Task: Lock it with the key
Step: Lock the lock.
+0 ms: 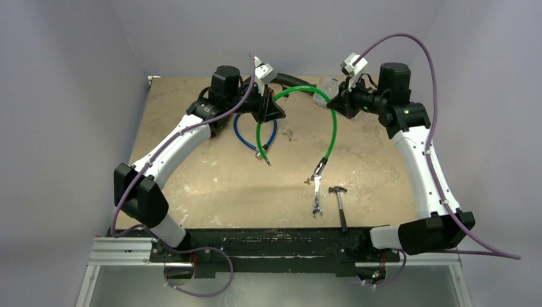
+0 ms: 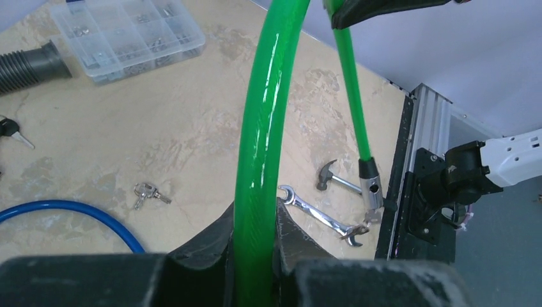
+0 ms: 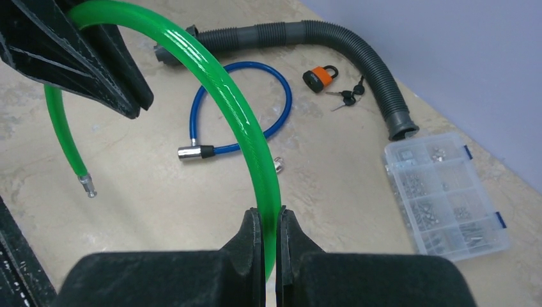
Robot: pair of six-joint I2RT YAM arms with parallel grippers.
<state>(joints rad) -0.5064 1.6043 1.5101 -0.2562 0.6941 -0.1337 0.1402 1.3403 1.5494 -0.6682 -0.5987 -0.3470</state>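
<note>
A green cable lock (image 1: 330,131) hangs in an arch above the table, held by both grippers. My left gripper (image 1: 268,105) is shut on its left part (image 2: 259,128). My right gripper (image 1: 333,102) is shut on its right part (image 3: 236,115). The metal lock barrel (image 2: 371,185) dangles on the right end, and a small key (image 2: 372,214) sticks out of its bottom. The bare pin end (image 3: 86,185) hangs free on the left side (image 1: 264,158). In the wrist views the jaws of the left gripper (image 2: 254,224) and the right gripper (image 3: 269,220) press on the cable.
A blue cable lock (image 1: 246,137) and a loose key bunch (image 1: 287,134) lie below the arch. A wrench (image 1: 316,204) and a hammer (image 1: 340,201) lie near the front edge. At the back are a grey hose (image 3: 332,45), an orange padlock (image 3: 317,77) with keys, and a clear parts box (image 3: 447,198).
</note>
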